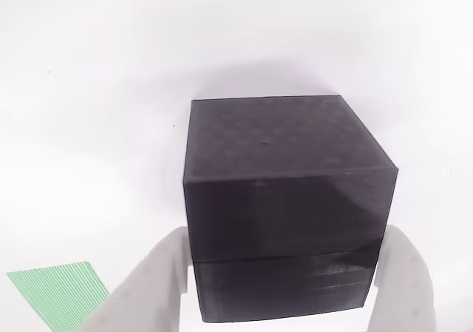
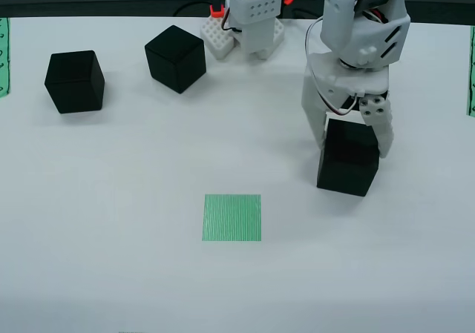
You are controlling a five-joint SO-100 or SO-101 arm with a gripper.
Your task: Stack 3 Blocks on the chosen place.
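In the close view from the gripper (image 1: 284, 273), the lower edge of the picture lay just below the bottom of the black cube (image 1: 284, 199) and cut off most of both white fingers (image 1: 155, 273), but their tips could be seen there; the fingers lay against the cube's left and right faces. Whether the cube rested on the table (image 1: 89, 88) or hung just above it was hard to tell from either view. A corner of the green-and-white striped patch (image 1: 59, 295) showed at the lower left of that view, cut off by the frame. The overhead view showed more: the white arm (image 2: 356, 44) came down from the top right, with the gripper (image 2: 349, 136) closed to cube width around the upper part of the cube (image 2: 347, 159), right of and slightly above the square striped patch (image 2: 232, 217), which lay bare and apart from it. Two more black cubes sat well apart at the upper left of that view, one (image 2: 74, 81) near the left edge and another (image 2: 176, 57) turned at an angle near the arm's base (image 2: 252, 21). Narrow green striped strips (image 2: 4, 51) were clipped at both side edges. The close view alone revealed the cube's finely patterned matte top and a faint horizontal seam across its front face; the table was plain white and smooth.
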